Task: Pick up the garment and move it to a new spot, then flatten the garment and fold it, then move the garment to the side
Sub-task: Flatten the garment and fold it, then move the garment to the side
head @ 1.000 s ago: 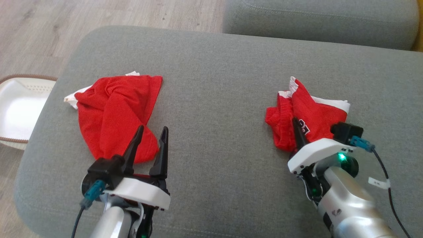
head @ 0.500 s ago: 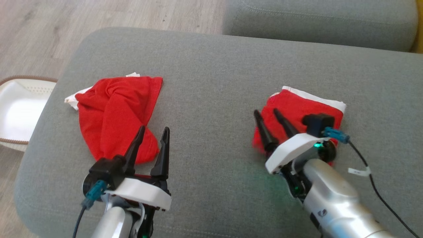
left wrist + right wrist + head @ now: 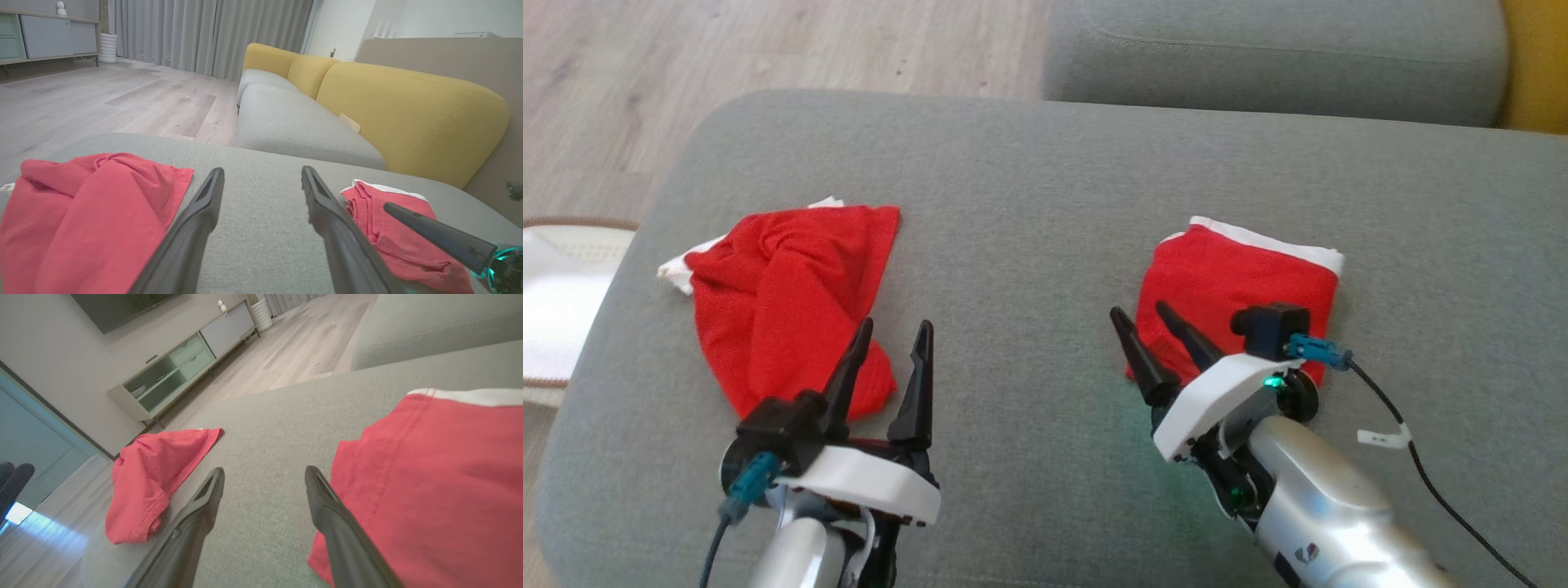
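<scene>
Jaws, left gripper: spread wide and holding nothing. Their tips lie at the near edge of the crumpled garment.
Jaws, right gripper: also wide and empty. One finger is over bare fabric and the other is at the left edge of the folded garment. Whether it touches cannot be told.
Folded garment: a compact red rectangle with a white band along its far edge. It lies flat on the right part of the seat cushion, well apart from the other piece.
Crumpled garment: red with a scrap of white trim, twisted and bunched on the left part of the cushion near its edge.
Reason for the arrangement (judgement): the right piece looks finished and set aside, which would explain the empty jaws beside it. The left jaws seem poised for a pinch on the unfolded piece.
Surface: grey woven upholstery, soft and slightly domed. Cloth should drag on it rather than slide.
Room: a second grey cushion lies beyond, with yellow backrests behind it. Also present are a pale wood floor, grey curtains, a low cabinet and a white container on the floor to the left.
</scene>
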{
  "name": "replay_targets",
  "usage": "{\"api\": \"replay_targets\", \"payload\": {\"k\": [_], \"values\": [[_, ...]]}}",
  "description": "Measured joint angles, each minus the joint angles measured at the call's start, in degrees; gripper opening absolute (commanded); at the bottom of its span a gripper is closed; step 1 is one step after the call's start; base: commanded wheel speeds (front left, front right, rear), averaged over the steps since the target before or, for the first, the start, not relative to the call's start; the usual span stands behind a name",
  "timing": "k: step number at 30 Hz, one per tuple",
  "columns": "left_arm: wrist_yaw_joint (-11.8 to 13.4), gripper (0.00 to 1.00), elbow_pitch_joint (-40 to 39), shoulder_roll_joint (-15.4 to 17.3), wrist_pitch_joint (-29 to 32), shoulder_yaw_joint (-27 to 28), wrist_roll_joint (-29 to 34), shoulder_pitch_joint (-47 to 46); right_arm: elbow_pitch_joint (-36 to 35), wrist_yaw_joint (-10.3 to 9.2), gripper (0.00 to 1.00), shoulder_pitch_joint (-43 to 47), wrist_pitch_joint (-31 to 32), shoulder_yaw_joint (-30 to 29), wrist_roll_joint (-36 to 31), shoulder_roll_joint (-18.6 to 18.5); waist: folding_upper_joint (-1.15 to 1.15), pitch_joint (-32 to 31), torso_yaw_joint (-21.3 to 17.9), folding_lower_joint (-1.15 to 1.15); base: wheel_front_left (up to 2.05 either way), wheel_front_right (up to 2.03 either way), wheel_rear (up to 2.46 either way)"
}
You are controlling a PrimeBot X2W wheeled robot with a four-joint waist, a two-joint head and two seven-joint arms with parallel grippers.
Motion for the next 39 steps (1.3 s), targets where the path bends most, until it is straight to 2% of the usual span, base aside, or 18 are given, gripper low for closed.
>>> {"api": "replay_targets", "payload": {"k": [5, 10, 16, 21, 29, 37, 38, 39], "values": [[0.07, 1.0, -0.63, 0.0, 0.0, 0.86, -0.02, 0.09, 0.14, 0.0, 1.0, -0.01, -2.5, -4.17, -5.08, 0.02, 0.0, -0.72, -2.3, 0.0, 0.0, 0.0, 0.0], [0.29, 1.0, -2.71, 0.0, 0.0, 1.83, -0.13, 0.19, -0.27, 0.0, 1.0, 0.15, -3.8, -12.74, -16.24, -0.31, 0.0, -1.17, -4.94, 0.0, 0.0, 0.0, 0.0], [0.49, 1.0, -5.17, 0.0, 0.0, 2.64, -0.14, 0.73, -11.56, 0.0, 1.0, 7.54, -4.19, -30.14, -30.74, -0.57, 0.0, -1.41, -8.2, 0.0, 0.0, 0.0, 0.0], [0.54, 1.0, -6.53, 0.0, -0.01, 2.77, -0.14, 1.12, -20.4, 0.0, 1.0, 17.78, -4.2, -38.44, -37.4, -0.18, 0.0, -1.28, -10.17, 0.0, 0.0, 0.0, 0.0], [0.54, 1.0, -7.22, 0.0, -0.01, 2.76, -0.14, 1.37, -25.76, 0.0, 1.0, 22.04, -4.2, -39.01, -35.98, 0.62, 0.0, -1.03, -11.76, 0.0, 0.0, 0.0, 0.0], [0.47, 1.0, -7.47, 0.01, -0.01, 2.41, -0.14, 1.36, -27.38, 0.0, 1.0, 21.97, -4.2, -38.36, -35.77, 0.63, 0.0, -0.1, -10.6, 0.0, 0.0, 0.0, 0.0], [0.47, 1.0, -7.55, 0.01, -0.01, 2.36, -0.14, 1.32, -27.38, 0.0, 0.9, 21.9, -4.2, -38.16, -35.76, 0.64, 0.0, 0.2, -10.29, 0.0, 0.0, 0.0, 0.0], [0.47, 1.0, -7.61, 0.01, -0.01, 2.29, -0.15, 1.24, -27.36, 0.0, 0.0, 21.84, -4.2, -37.89, -35.95, 0.64, 0.0, 0.53, -9.96, 0.0, 0.0, 0.0, 0.0]]}}
